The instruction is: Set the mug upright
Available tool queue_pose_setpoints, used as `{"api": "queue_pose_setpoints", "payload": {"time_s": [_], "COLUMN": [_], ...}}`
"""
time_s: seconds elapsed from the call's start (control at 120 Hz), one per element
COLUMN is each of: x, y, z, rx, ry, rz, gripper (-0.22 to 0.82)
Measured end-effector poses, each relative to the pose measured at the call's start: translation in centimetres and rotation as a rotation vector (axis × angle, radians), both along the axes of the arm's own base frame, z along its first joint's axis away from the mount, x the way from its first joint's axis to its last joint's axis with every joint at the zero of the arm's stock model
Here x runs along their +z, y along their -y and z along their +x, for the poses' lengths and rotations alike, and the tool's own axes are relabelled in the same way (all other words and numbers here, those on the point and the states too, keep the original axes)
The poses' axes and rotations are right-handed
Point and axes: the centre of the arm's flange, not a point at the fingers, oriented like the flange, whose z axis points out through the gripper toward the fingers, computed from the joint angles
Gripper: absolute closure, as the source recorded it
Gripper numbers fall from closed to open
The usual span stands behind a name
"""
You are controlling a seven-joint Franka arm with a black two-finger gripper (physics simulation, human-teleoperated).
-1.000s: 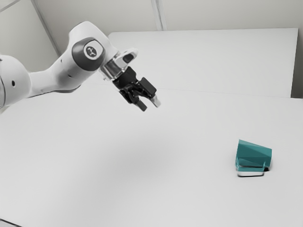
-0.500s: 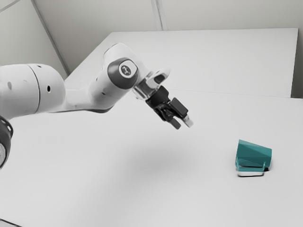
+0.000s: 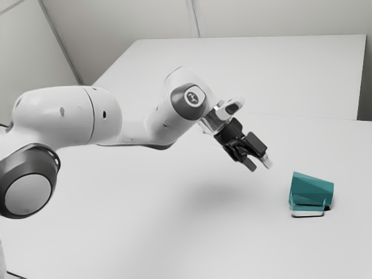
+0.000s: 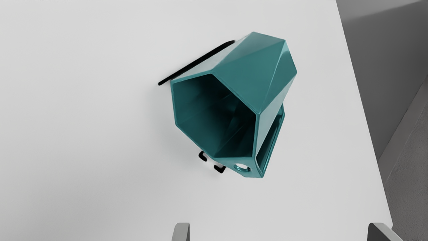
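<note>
My gripper [image 3: 260,166] hangs above the table in the exterior view, up and to the left of the teal mug [image 3: 311,190], not touching it. The mug lies on its side, a faceted body. In the wrist view the mug [image 4: 254,73] shows its dark open mouth, and its angular handle with a round hole is beside the rim, down near the tabletop. The fingers of my gripper [image 4: 278,231] stand wide apart there with nothing between them.
Around the mug spreads the white table [image 3: 174,209]. A table edge runs close to the mug's closed end and handle side in the wrist view, with grey floor [image 4: 411,187] beyond. Thin black marks [image 4: 197,62] lie beside the mug.
My arm has reached toward the exterior view's right and lower, bringing the open gripper much closer to the mug. The mug has stayed where it was.
</note>
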Motion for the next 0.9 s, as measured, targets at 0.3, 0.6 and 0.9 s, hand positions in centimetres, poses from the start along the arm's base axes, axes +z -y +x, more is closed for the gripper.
{"api": "queue_pose_setpoints", "payload": {"time_s": [0.3,0.6,0.9], "x": [-3.1,-4.5,-6.9], "y": [2.0,4.5,6.0], "z": [-0.1,0.6,0.5], "rx": [0.041,0.038,0.013], "ry": [-0.068,-0.063,-0.067], "rz": [-0.107,-0.192,-0.202], "gripper": [0.03,0.03,0.03]}}
